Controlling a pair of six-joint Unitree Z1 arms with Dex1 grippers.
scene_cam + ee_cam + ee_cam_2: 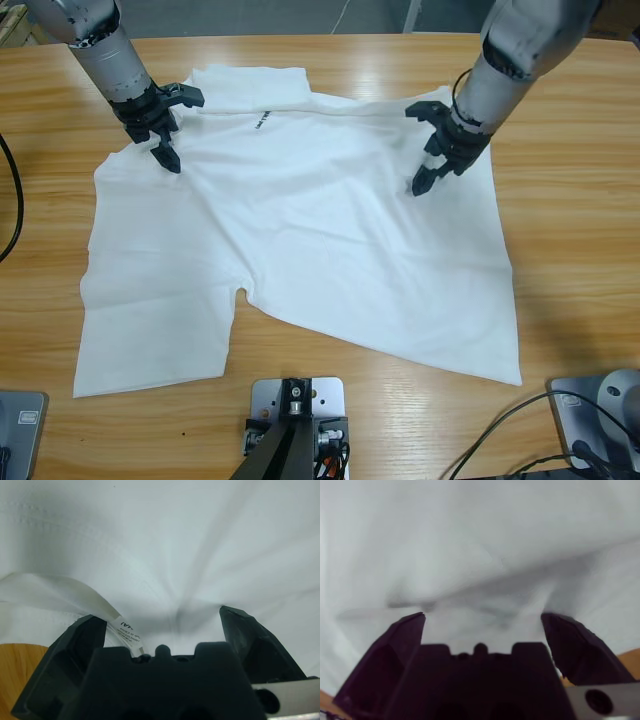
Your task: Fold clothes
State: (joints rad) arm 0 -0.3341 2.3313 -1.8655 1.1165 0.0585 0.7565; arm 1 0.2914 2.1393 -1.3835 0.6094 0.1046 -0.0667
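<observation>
The left gripper [166,140] is spread open on the T-shirt [300,250], apparently beside its label [125,627]. The T-shirt lies spread on the table [580,200]. The right gripper [432,150] presses it, jaws apart.

Long wooden table [560,250]; black cable [12,205] at its left edge.
</observation>
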